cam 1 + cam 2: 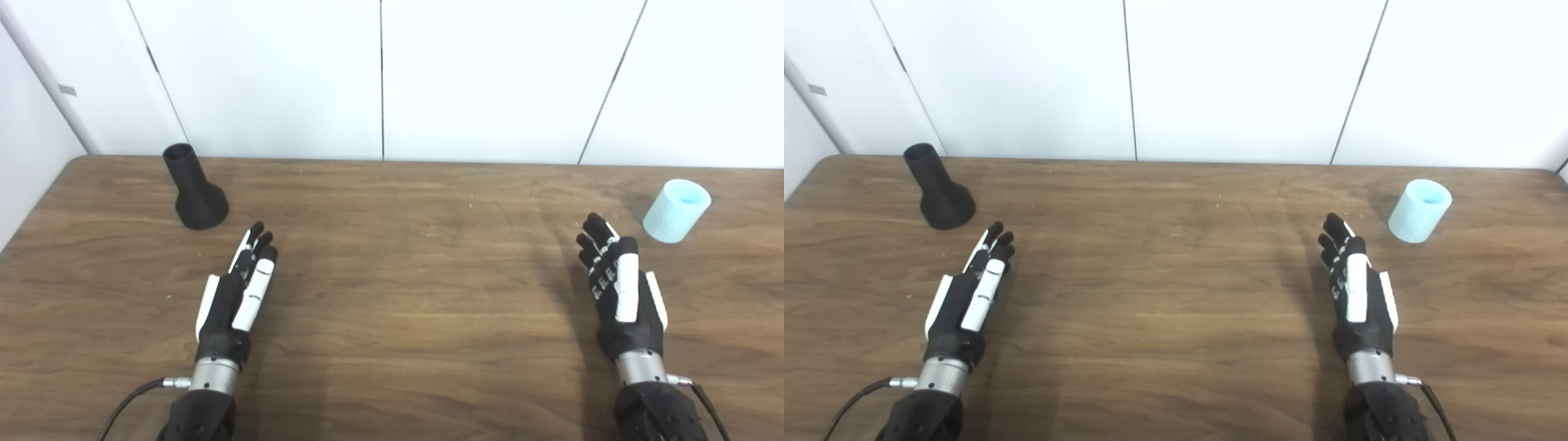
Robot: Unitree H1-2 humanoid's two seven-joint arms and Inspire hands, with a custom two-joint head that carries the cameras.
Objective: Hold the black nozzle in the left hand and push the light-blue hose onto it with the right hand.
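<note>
"Where were the two pieces when you looked in?"

"Well apart. The black nozzle [195, 191] stood on its wide flared base near the far left corner of the wooden table [404, 294], narrow neck up and leaning a little away from the robot. The light-blue hose [676, 210], a short stubby sleeve really, sat on end near the far right edge with its open mouth up."

"And the hands?"

"Neither held anything. The left hand [236, 294] hovered edge-on over the table, fingers straight and held close together, tips aimed to the right of the nozzle and stopping short of its base. The right hand [621, 282] was posed the same way, extended and empty, its fingertips [595, 228] near the hose but not touching."

"So nothing had begun. How would you have wanted the first reach done?"

"To my eye, the left hand needed to spread before closing, and to take the nozzle low, round the flare, so the neck stayed bare for the hose. A grip on the neck would have blocked the fit. The right hand should have wrapped the hose by its side wall, leaving one mouth free, since a hard squeeze could have pinched the opening. Either piece looked easy to tip with a careless nudge."
</note>
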